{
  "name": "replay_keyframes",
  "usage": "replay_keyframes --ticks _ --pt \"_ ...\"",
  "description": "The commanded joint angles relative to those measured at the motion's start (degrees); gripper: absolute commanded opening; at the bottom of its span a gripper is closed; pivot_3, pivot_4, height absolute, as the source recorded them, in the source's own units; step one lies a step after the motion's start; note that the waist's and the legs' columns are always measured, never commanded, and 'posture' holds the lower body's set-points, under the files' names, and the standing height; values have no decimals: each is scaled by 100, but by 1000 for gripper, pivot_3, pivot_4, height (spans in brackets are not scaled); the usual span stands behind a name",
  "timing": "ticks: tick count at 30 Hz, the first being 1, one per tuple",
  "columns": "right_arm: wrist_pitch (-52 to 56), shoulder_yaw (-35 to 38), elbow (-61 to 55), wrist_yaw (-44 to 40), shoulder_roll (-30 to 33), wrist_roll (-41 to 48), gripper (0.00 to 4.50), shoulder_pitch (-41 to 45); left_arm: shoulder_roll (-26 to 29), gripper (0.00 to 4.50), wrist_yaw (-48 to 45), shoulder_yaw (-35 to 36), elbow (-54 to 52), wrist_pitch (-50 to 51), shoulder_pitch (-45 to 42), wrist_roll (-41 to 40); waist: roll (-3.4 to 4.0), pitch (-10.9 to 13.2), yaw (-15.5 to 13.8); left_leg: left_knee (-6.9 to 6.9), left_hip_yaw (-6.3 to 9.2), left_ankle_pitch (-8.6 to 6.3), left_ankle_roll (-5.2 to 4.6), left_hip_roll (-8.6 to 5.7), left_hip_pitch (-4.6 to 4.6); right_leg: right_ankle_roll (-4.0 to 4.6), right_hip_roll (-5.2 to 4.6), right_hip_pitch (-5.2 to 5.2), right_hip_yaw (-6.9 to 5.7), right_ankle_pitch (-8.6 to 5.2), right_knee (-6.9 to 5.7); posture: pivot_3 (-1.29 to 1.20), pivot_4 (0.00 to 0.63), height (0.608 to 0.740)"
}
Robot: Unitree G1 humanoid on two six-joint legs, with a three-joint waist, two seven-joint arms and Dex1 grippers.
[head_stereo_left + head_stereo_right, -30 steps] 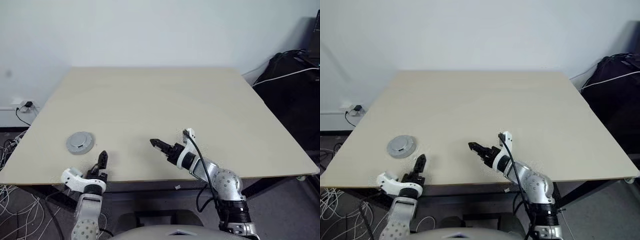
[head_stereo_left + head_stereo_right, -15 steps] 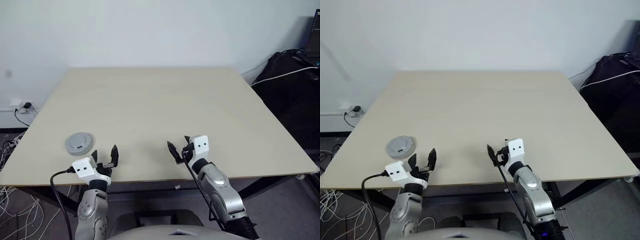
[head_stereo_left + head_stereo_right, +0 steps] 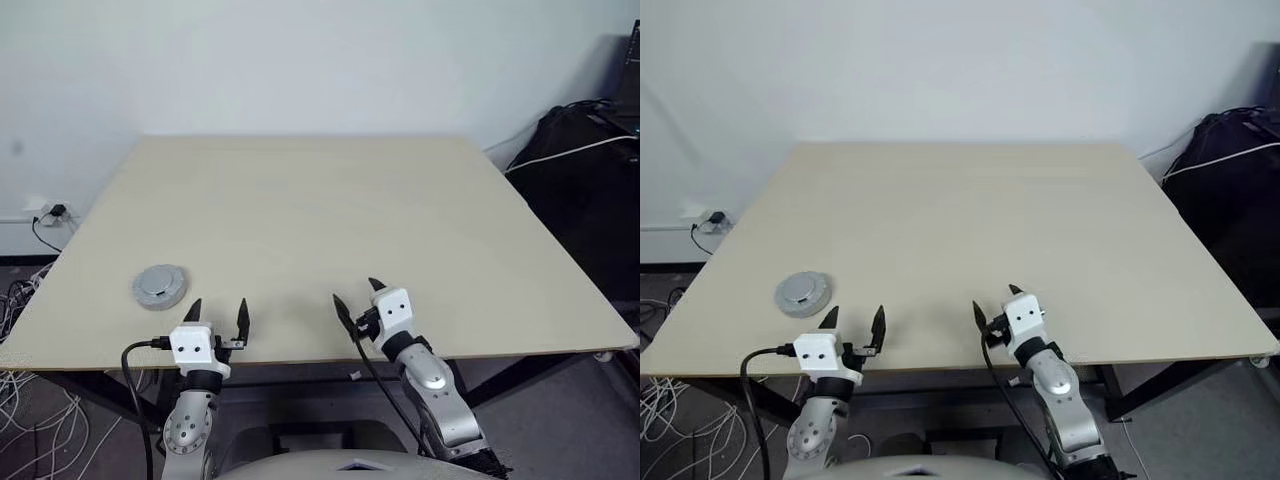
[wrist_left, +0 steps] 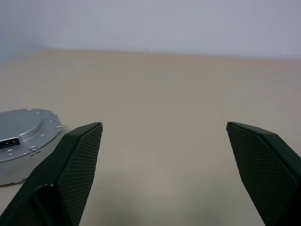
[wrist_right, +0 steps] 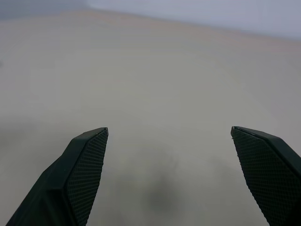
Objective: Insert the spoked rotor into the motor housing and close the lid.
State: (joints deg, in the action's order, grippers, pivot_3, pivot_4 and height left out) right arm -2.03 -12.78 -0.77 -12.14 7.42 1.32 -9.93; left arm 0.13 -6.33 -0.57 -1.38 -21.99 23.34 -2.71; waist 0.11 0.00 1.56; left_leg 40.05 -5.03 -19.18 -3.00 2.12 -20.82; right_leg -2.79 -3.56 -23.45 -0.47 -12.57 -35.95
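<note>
Both grippers, left (image 3: 216, 311) and right (image 3: 353, 294), stand spread wide and empty over the beige wooden table (image 3: 320, 210). Just beside the left one's fingers (image 4: 77, 165) lies the round silvery-grey metal lid (image 3: 160, 285).

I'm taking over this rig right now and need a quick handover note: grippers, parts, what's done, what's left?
Left gripper: open, holding nothing, near the table's front edge.
Right gripper: open, holding nothing, over the front edge too.
Parts: one closed silver-grey motor unit, lid on top, sits at the front left, just beyond the left gripper. No loose rotor in sight.
Done: the lid looks closed; rotor inside cannot be confirmed.
Left: likely nothing but checking.
</note>
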Motion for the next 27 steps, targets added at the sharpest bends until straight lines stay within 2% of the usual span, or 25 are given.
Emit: replay_keyframes --ticks 1,8,27 --pt "-97 165 -198 161 -89 -35 4500 -5 26 4455 -27 -25 -2 -180 -64 20 1 1 -4 0 -1 0 0 0 0 0 0 0 0 0 0 0 0 740" --pt "8 273 -256 300 -280 1 4500 -149 131 4455 -154 -52 71 -115 -132 47 3 2 -5 0 -2 -1 0 4 1 1 -2 -3 -2 -1 -1 0 0 740" --pt "148 289 -260 239 -318 -10 4500 -112 151 4455 -144 -131 103 -48 -179 86 4 3 -6 0 -4 -2 -1 5 3 3 -4 -3 -4 -1 -2 0 0 740"
